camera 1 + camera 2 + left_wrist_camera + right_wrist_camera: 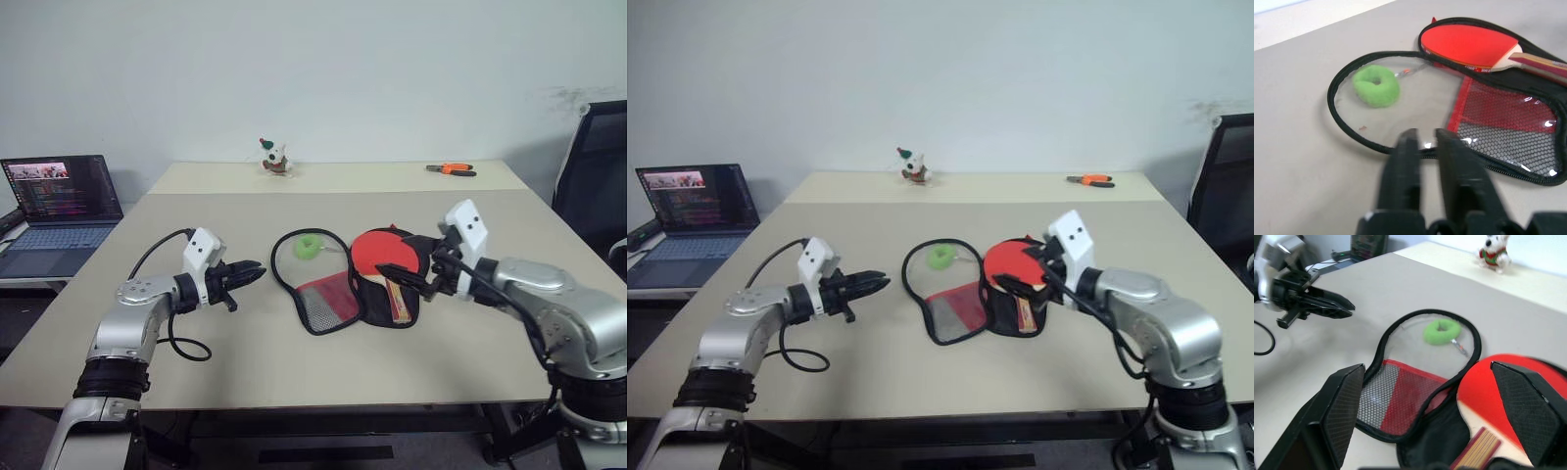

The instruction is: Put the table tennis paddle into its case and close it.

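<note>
Behind right hand (407, 277), paddle handle (397, 299)

We are seeing the right gripper (416, 277) covering part of the table tennis paddle (377, 253), the laptop (57, 208) being cut off by the picture's edge, the small toy figure (275, 157) being a white dog.

Setting: office or lab room. Evidence: wide beige worktop (245, 362) against a plain white wall (343, 69); open laptop (59, 211) on a side desk left of the worktop; black office chair (598, 166) to its right; orange pliers (452, 169) at its far edge.
</note>
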You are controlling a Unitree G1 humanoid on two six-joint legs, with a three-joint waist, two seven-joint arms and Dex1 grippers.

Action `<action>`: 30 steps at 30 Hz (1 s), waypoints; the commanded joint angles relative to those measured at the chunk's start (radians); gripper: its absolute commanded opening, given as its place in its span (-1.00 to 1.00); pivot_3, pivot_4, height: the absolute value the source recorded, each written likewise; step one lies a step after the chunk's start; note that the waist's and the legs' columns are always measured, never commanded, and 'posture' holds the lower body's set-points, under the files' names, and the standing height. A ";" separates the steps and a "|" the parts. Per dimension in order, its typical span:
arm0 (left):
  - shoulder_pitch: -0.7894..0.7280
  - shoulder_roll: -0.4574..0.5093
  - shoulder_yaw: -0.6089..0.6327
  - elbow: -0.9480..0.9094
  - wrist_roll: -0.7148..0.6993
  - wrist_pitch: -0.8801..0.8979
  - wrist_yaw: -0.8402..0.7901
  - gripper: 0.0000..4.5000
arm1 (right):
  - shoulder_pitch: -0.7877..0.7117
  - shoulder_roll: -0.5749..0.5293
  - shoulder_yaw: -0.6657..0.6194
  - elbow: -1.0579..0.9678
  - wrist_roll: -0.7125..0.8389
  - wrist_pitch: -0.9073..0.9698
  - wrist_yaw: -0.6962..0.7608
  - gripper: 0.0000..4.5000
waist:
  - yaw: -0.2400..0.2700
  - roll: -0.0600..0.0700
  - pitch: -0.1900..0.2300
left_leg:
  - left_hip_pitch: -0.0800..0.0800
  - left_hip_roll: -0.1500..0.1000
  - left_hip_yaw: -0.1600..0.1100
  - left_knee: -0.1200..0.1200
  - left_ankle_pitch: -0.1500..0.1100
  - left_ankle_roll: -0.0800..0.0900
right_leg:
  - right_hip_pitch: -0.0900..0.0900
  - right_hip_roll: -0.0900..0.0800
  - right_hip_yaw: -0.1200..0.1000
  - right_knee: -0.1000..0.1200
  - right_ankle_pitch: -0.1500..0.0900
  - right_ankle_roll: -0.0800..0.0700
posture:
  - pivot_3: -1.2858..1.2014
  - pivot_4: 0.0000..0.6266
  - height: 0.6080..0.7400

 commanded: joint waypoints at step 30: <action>-0.511 -0.308 -0.121 0.765 0.307 -0.342 0.202 -0.99 | 0.052 -0.215 -0.034 -0.034 0.088 -0.049 0.137 1.00 | 0.016 -0.003 0.000 | -0.005 -0.002 -0.003 0.005 0.000 0.000 | 0.000 -0.001 -0.004 0.001 0.000 0.001 | 0.03 -0.52 1.00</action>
